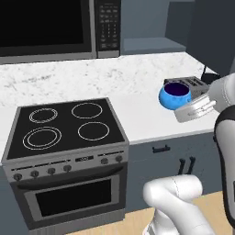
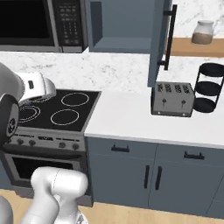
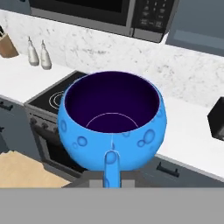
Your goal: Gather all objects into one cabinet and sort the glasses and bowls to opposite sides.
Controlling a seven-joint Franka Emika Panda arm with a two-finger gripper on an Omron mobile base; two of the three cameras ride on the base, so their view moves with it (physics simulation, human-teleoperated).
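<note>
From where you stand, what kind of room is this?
A home kitchen, rendered rather than real. There is a stove with four burners, a microwave above it, and a toaster on the white counter. The claw holds a blue cup.

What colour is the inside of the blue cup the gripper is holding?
Dark purple, nearly black, inside the blue cup; clearest in the hand view.
</note>
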